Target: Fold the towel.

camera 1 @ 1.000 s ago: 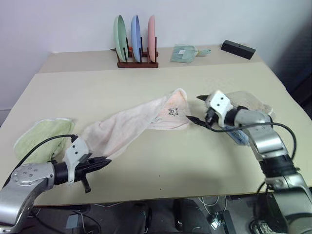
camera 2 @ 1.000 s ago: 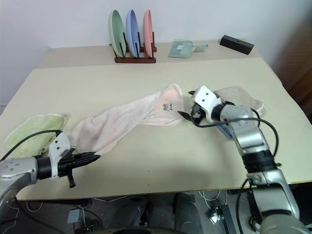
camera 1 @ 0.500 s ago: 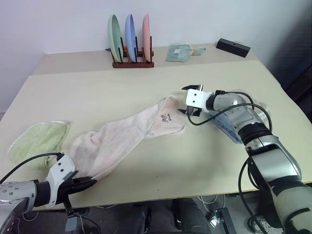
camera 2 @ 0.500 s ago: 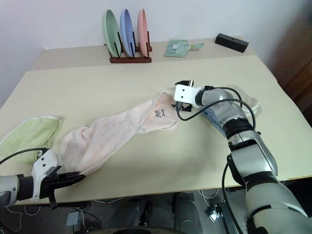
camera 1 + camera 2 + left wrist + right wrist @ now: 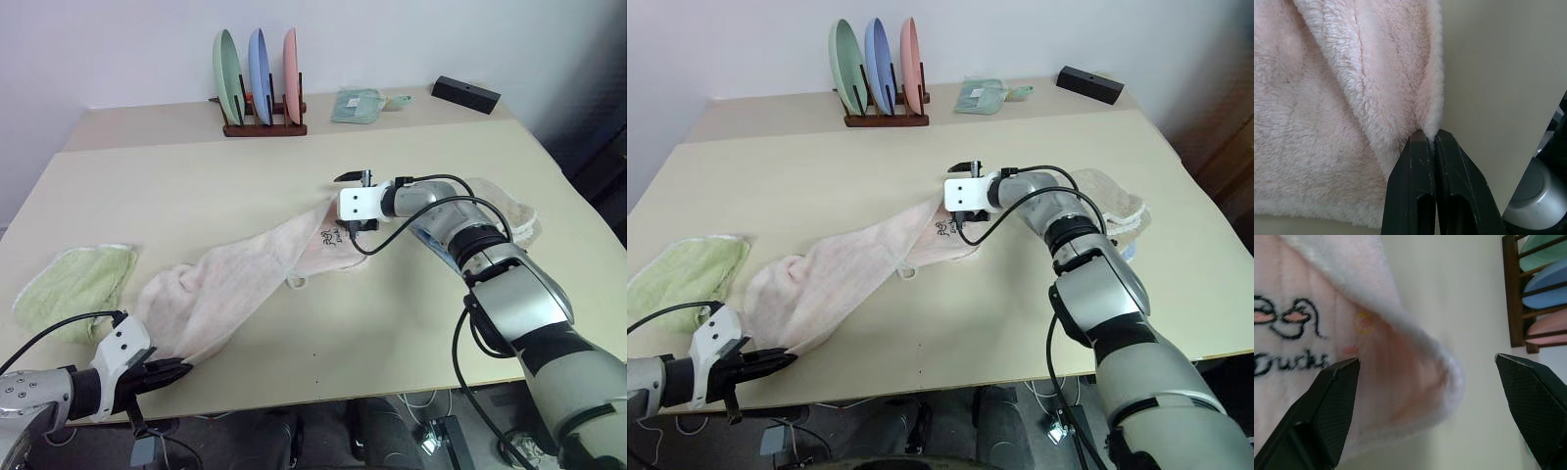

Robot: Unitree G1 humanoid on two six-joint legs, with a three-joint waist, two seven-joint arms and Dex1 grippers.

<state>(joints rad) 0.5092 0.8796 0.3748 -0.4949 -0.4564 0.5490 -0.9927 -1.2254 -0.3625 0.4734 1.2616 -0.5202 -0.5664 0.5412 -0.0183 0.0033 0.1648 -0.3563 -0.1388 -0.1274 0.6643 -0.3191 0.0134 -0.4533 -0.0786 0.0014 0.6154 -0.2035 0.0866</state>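
A light green towel (image 5: 71,286) lies at the desk's (image 5: 196,186) left edge, a beige towel (image 5: 509,211) at its right side. At the back stand a wooden rack (image 5: 263,127) (green, blue, pink plates), a pale green packet (image 5: 356,104) and a black box (image 5: 466,95)

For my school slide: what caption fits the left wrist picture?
Left pincer shut on the pink towel's edge.

We've got a pale pink towel (image 5: 245,284) with dark stitching, a light green towel (image 5: 71,282), a beige one (image 5: 505,211), all on a cream worktop (image 5: 196,186). Plates (image 5: 257,61) go green, blue, pink; end effectors (image 5: 1425,387) black.
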